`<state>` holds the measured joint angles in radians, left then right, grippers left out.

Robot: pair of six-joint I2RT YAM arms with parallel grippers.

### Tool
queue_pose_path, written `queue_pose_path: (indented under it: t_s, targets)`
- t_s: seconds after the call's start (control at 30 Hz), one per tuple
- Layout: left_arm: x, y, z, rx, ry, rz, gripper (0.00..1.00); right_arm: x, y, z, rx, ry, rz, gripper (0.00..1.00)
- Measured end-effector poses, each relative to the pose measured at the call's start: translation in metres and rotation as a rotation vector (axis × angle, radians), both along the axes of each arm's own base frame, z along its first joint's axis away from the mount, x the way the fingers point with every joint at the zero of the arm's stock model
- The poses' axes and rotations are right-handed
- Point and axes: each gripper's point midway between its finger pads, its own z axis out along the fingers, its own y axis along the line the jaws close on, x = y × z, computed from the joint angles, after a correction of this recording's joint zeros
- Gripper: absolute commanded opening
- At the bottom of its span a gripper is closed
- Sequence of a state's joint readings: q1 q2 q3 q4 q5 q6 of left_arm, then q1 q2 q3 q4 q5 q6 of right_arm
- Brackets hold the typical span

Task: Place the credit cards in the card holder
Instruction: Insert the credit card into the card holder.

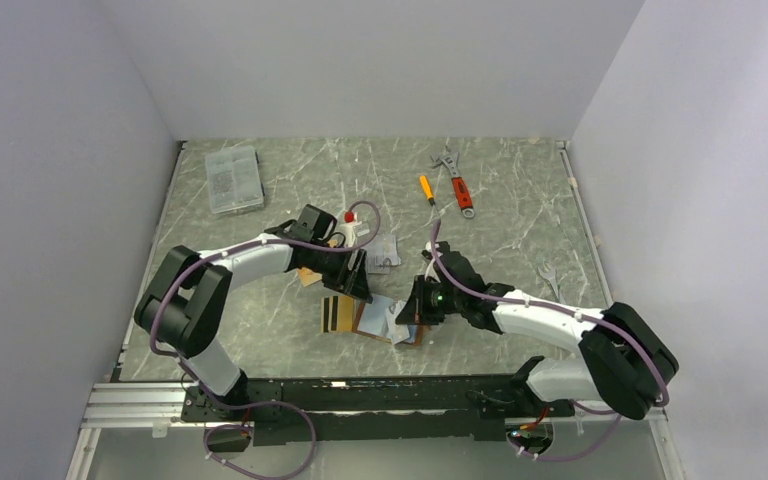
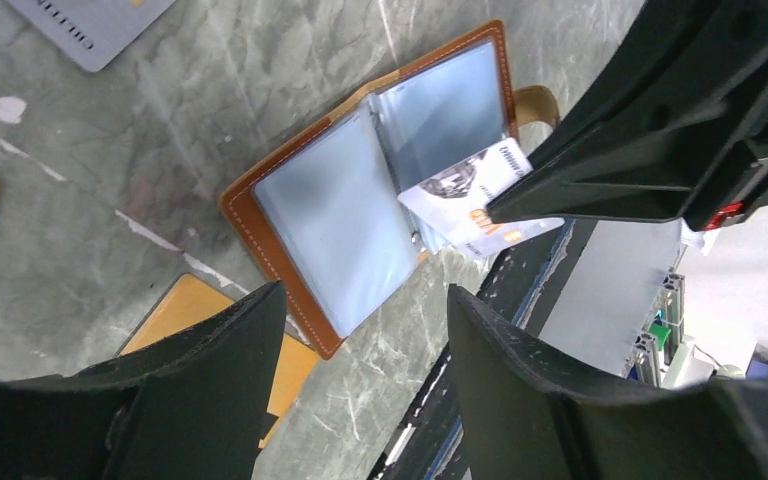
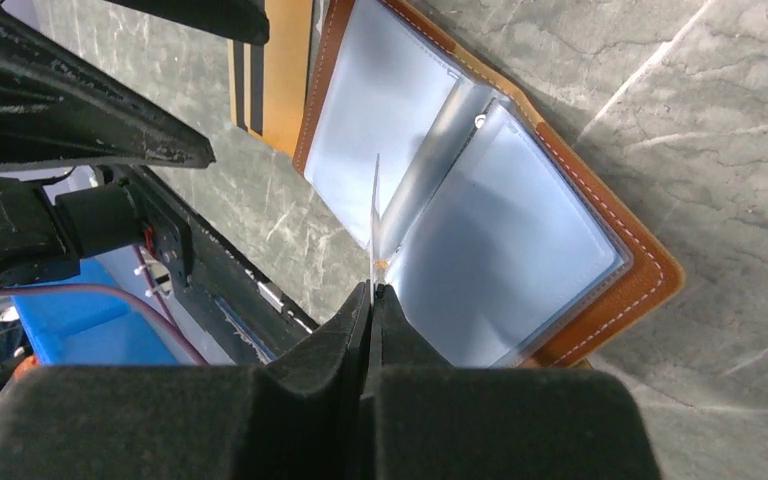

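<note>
The card holder [image 2: 260, 240] lies open on the table, tan leather with clear sleeves up; it also shows in the right wrist view [image 3: 650, 280] and the top view [image 1: 375, 322]. My right gripper [image 3: 372, 290] is shut on a silver-grey printed credit card [image 2: 465, 195], seen edge-on [image 3: 374, 215], with its far edge at the sleeves near the fold. My left gripper [image 2: 365, 295] is open and empty just above the holder's far-left corner. An orange card [image 2: 185, 310] lies partly under the holder. A gold card with black stripes [image 1: 337, 315] lies beside it. More silver cards [image 1: 385, 250] lie behind.
A clear plastic parts box [image 1: 233, 178] sits at the back left. An orange screwdriver [image 1: 426, 188] and a red-handled wrench [image 1: 460, 185] lie at the back centre. A small spanner [image 1: 548, 278] lies on the right. The black base rail [image 1: 360, 395] runs along the near edge.
</note>
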<state>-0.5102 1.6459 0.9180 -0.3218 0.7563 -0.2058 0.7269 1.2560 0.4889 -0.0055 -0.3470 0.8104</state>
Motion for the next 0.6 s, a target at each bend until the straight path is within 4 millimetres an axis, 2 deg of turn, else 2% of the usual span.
queue_pose_path:
  t_s: [0.1,0.23,0.47,0.6]
  targets:
    - [-0.002,-0.004,0.001,-0.017,0.008,-0.01,0.59,0.002,0.002,-0.002,0.006,0.003,0.003,0.0]
    - [-0.001,-0.005,-0.009,0.022,0.017,-0.015,0.5,0.007,0.0,-0.003,0.013,0.009,-0.012,0.0]
    - [0.001,-0.004,-0.021,0.154,-0.086,-0.056,0.42,0.023,-0.023,-0.001,0.057,-0.027,-0.154,0.0]
    - [-0.006,-0.009,-0.025,0.21,-0.15,-0.117,0.35,0.027,-0.026,-0.009,0.08,-0.023,-0.217,0.0]
